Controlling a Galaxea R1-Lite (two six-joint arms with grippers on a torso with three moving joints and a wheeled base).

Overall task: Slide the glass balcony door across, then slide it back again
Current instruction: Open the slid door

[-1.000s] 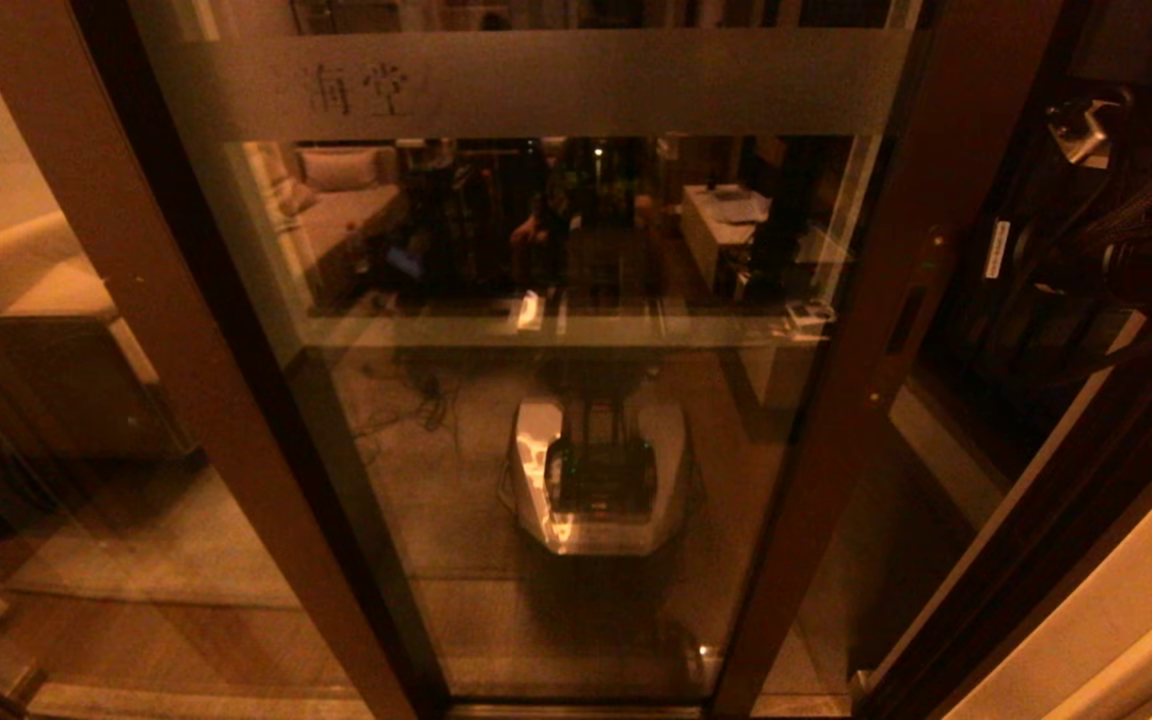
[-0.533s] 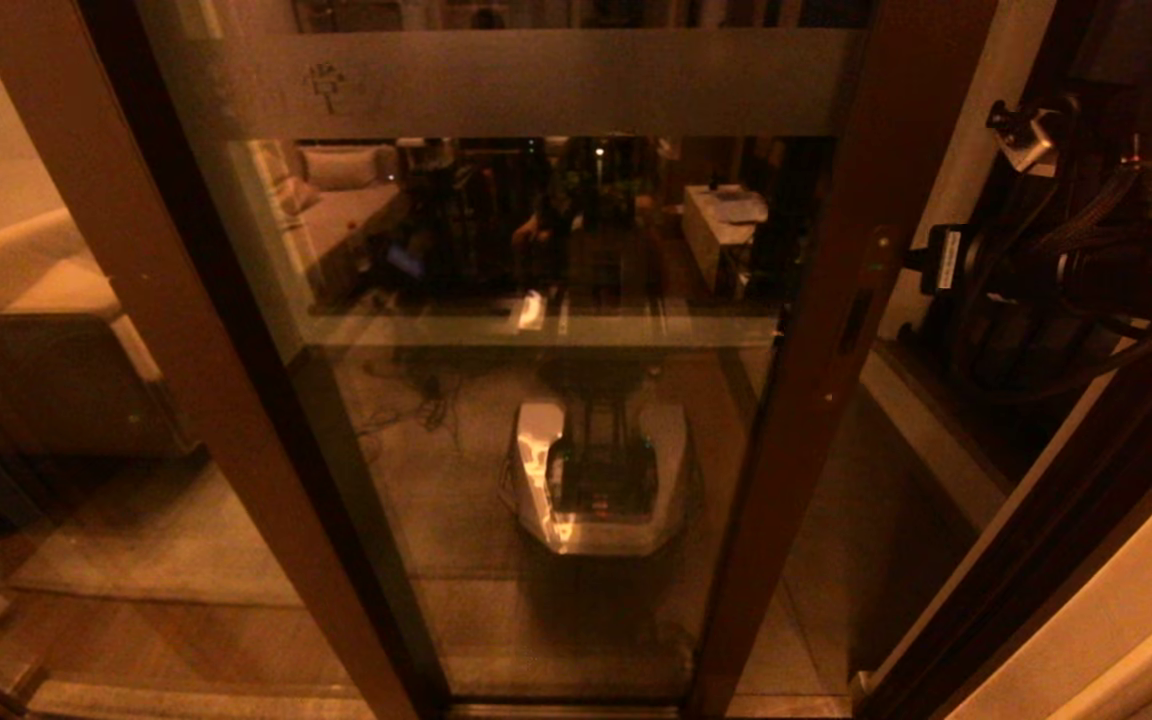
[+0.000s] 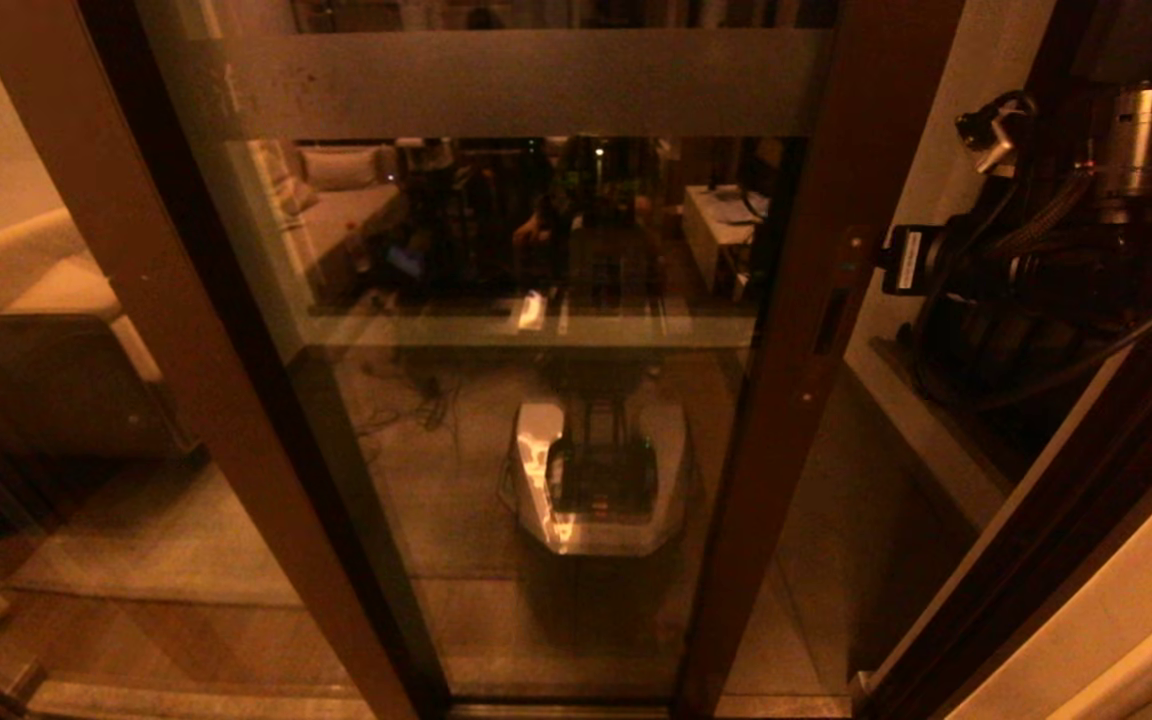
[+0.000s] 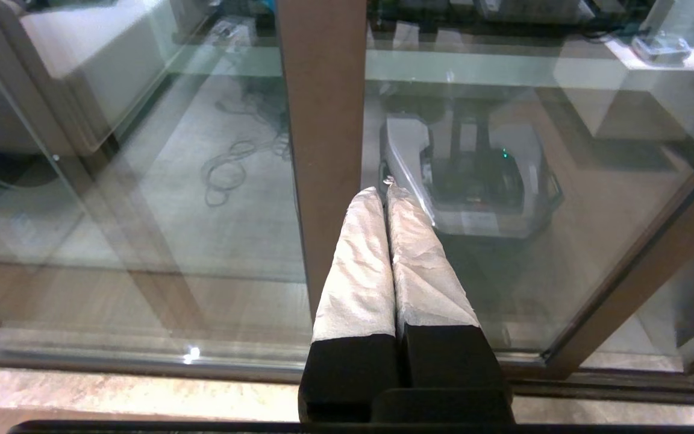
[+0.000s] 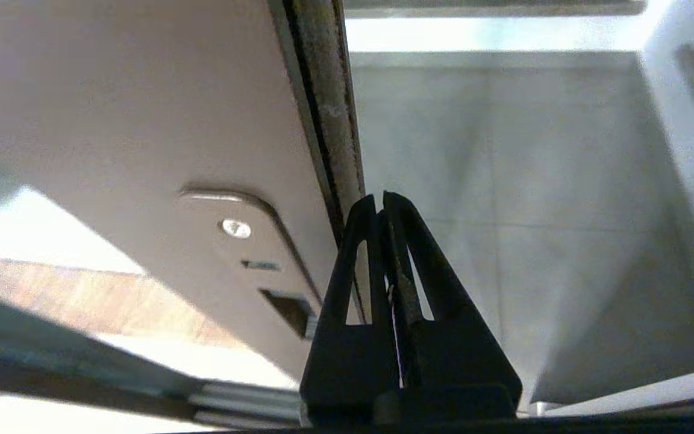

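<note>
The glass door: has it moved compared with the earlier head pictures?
Yes. The glass door has slid to the left: its right stile now stands further from the pale wall, so the opening is wider.

We see our right arm (image 3: 1026, 270) as black housings with braided cables, a silver metal cylinder (image 3: 1148, 140) and a white label (image 3: 907, 262). Our left gripper's (image 4: 387, 191) fingers (image 4: 359, 265) wear off-white wrap; the right gripper (image 5: 381, 205) is black.

Dim amber head view, room reflections on the glass balcony door (image 3: 536, 400), brighter wrist views, blurred frame close up
</note>
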